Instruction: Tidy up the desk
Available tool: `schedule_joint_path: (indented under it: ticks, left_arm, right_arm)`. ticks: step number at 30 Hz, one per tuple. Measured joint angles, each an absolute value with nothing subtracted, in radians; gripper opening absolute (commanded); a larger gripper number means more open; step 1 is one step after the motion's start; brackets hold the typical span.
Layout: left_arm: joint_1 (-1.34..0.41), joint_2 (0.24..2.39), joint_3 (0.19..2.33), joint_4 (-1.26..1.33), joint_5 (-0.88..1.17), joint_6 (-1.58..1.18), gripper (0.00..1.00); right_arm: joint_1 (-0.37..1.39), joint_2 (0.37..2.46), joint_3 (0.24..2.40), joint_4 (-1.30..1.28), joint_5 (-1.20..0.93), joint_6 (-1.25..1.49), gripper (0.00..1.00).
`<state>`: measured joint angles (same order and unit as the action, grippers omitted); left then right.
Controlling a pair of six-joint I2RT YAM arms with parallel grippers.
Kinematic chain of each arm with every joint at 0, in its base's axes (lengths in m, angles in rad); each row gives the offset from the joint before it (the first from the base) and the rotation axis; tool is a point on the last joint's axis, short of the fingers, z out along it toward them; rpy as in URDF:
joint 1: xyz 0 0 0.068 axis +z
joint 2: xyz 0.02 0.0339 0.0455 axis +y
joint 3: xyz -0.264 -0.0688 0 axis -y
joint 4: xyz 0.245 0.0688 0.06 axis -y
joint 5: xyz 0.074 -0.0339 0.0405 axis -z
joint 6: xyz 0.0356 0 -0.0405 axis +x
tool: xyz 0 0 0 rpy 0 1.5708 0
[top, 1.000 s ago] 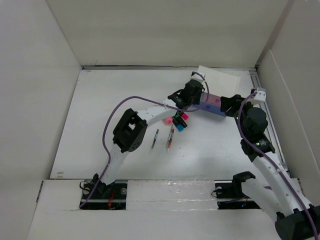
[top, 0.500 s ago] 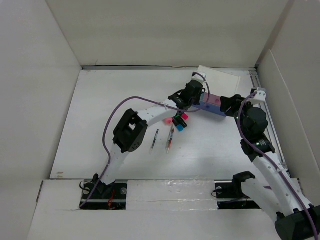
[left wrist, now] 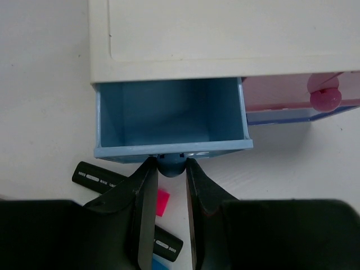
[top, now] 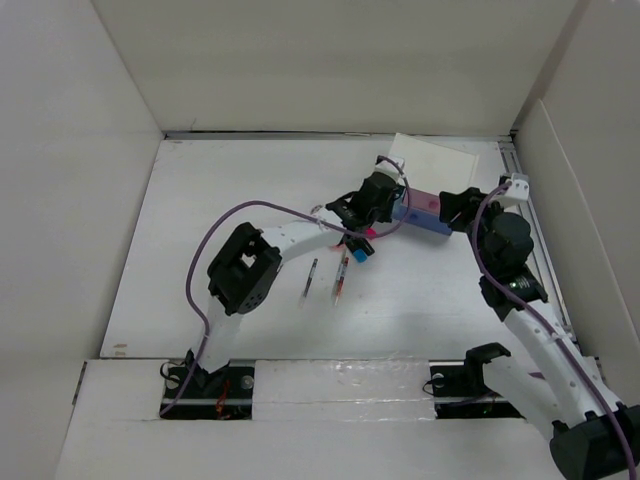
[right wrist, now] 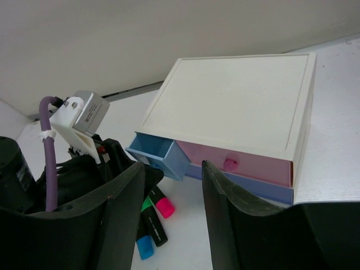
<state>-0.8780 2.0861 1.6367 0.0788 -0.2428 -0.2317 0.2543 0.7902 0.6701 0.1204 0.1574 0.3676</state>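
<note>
Just right of the desk's centre, the left gripper (left wrist: 170, 170) is clamped on the round knob (left wrist: 170, 165) of the blue drawer (left wrist: 169, 115). The drawer sits pulled out of the white drawer box (left wrist: 225, 34), empty. I'd pull straight and level so the smooth, boxy plastic doesn't skid on the matte top. The right gripper (right wrist: 171, 167) hangs spread wide, holding nothing. Chunky black highlighters (left wrist: 97, 176) lie just in front.

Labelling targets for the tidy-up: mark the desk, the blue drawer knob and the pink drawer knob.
desk (top: 185, 190): top external view, bare left surface.
blue drawer knob (left wrist: 170, 167): left wrist view, knob's middle.
pink drawer knob (left wrist: 324, 99): left wrist view, knob's middle.
</note>
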Motion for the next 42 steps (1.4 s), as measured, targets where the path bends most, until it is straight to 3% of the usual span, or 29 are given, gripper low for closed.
schedule_joint_path:
  ticks: [6, 9, 10, 11, 13, 14, 29, 42]
  left_arm:
    - [-0.9, 2.033, 1.548, 0.115, -0.263, -0.233, 0.0]
    - [-0.908, 2.006, 1.507, 0.13, -0.268, -0.233, 0.0]
    - [-0.909, 1.998, 1.496, 0.134, -0.268, -0.234, 0.0]
    - [-0.909, 1.991, 1.488, 0.136, -0.268, -0.234, 0.0]
    - [-0.909, 1.977, 1.462, 0.152, -0.266, -0.237, 0.0]
    - [-0.909, 1.968, 1.446, 0.163, -0.265, -0.239, 0.0]
    - [-0.924, 1.893, 1.333, 0.205, -0.258, -0.245, 0.0]
    - [-0.933, 1.871, 1.285, 0.241, -0.263, -0.256, 0.0]
  right_arm:
    - [0.254, 0.803, 0.664, 0.125, 0.158, 0.362, 0.47]
    - [0.254, 0.823, 0.659, 0.134, 0.157, 0.361, 0.4]
    - [0.254, 0.83, 0.659, 0.135, 0.157, 0.362, 0.22]
    - [0.254, 0.844, 0.659, 0.135, 0.157, 0.361, 0.21]
    - [0.254, 0.867, 0.658, 0.138, 0.157, 0.359, 0.05]
    - [0.254, 0.878, 0.658, 0.139, 0.157, 0.357, 0.01]
    - [0.226, 1.171, 0.673, 0.168, 0.107, 0.358, 0.0]
    - [0.223, 1.191, 0.693, 0.196, 0.093, 0.355, 0.0]
